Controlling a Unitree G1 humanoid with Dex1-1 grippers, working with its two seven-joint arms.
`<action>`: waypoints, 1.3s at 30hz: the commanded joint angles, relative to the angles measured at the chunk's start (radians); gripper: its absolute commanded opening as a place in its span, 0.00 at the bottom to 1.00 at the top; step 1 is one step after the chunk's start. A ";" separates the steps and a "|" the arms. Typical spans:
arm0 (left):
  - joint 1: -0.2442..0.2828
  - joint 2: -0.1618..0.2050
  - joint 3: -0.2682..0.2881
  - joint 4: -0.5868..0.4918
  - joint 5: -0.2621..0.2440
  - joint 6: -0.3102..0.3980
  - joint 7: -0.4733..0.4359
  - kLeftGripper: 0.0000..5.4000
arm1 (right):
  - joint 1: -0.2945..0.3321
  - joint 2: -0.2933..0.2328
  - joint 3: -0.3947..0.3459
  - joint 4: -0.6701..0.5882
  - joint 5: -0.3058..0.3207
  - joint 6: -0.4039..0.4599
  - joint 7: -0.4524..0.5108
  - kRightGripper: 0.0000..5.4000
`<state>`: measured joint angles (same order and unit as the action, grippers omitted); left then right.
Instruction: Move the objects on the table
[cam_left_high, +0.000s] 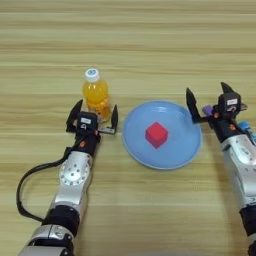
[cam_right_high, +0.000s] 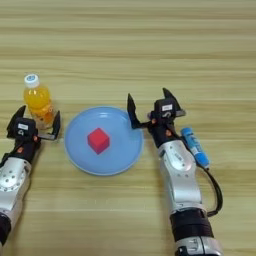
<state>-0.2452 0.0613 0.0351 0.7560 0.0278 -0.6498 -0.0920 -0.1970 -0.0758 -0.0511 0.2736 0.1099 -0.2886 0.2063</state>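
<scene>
Orange-juice bottle (cam_left_high: 96, 96) upright on table (cam_left_high: 150, 40); red cube (cam_left_high: 156, 134) apart.

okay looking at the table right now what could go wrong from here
1. The left gripper is open right in front of the small orange-juice bottle with white cap; the upright bottle could tip if a finger nudges it.
2. The open right gripper sits at the rim of the round blue plate; a push might slide the plate and the small red cube on it.
</scene>
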 joint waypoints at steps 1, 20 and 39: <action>0.026 0.009 0.000 -0.020 -0.028 0.006 -0.042 1.00 | -0.021 0.008 -0.008 0.017 0.008 -0.005 -0.007 1.00; 0.209 0.062 -0.060 -0.254 -0.085 0.090 -0.250 1.00 | -0.054 0.021 -0.045 0.068 -0.011 -0.026 -0.094 1.00; 0.313 0.084 -0.157 -0.505 -0.174 0.190 -0.459 1.00 | -0.055 0.035 -0.029 0.075 -0.033 -0.024 -0.127 1.00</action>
<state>0.0671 0.1475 -0.1098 0.2735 -0.1528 -0.4817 -0.5515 -0.2395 -0.0437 -0.0816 0.3494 0.0823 -0.3146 0.0875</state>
